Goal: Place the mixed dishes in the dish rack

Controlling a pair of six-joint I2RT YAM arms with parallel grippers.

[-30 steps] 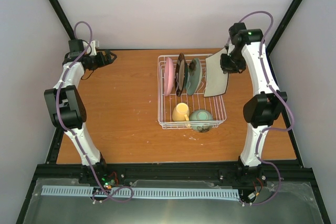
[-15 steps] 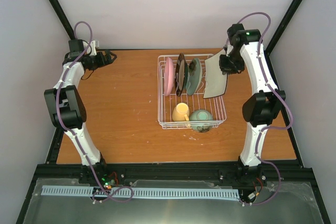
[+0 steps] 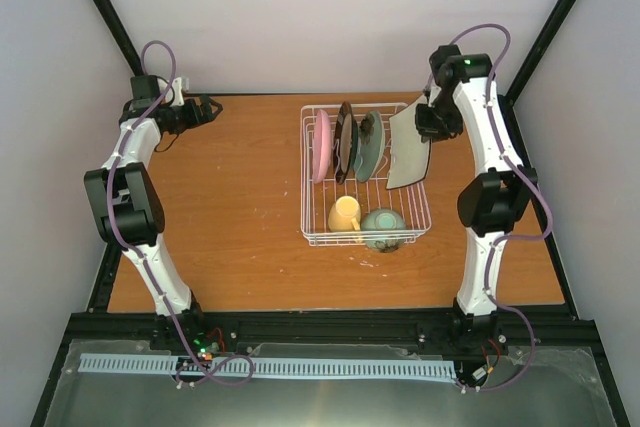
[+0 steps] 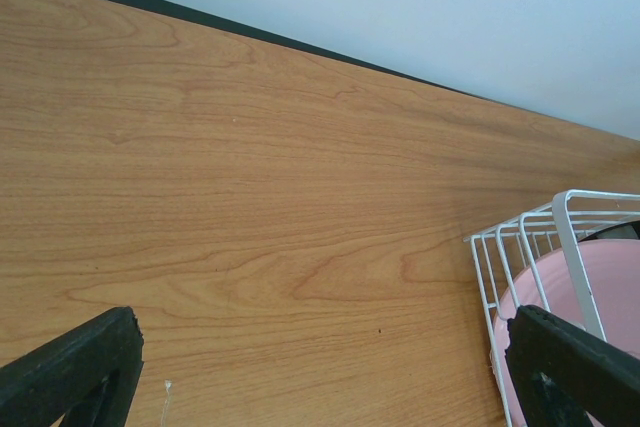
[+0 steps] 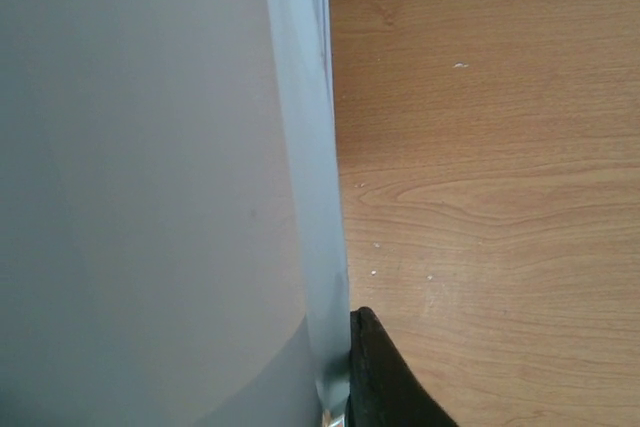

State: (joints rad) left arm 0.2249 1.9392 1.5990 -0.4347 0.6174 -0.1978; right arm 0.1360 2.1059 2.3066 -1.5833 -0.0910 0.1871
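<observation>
The white wire dish rack [image 3: 312, 227] stands right of centre. Upright in it are the pink round plate [image 3: 322, 146], the dark brown round plate [image 3: 345, 141] and the teal flower-marked plate [image 3: 369, 145]. The yellow handled mug [image 3: 345, 214] and the pale green bowl [image 3: 383, 227] sit at its front. My right gripper [image 3: 428, 123] is shut on the cream square plate [image 3: 408, 147], held on edge over the rack's right end; it fills the right wrist view [image 5: 150, 187], with one finger [image 5: 385, 377] against its rim. My left gripper [image 3: 208, 108] is open and empty at the far left; its view shows the rack's corner [image 4: 575, 247] and the pink plate [image 4: 610, 287].
The wooden table [image 3: 230, 217] has black frame rails at its edges. Black corner posts rise behind both arms. The grey back wall stands close behind the rack.
My right arm has shifted slightly left and back, carrying the cream square plate a little further over the rack's right end. The left arm has not moved.
</observation>
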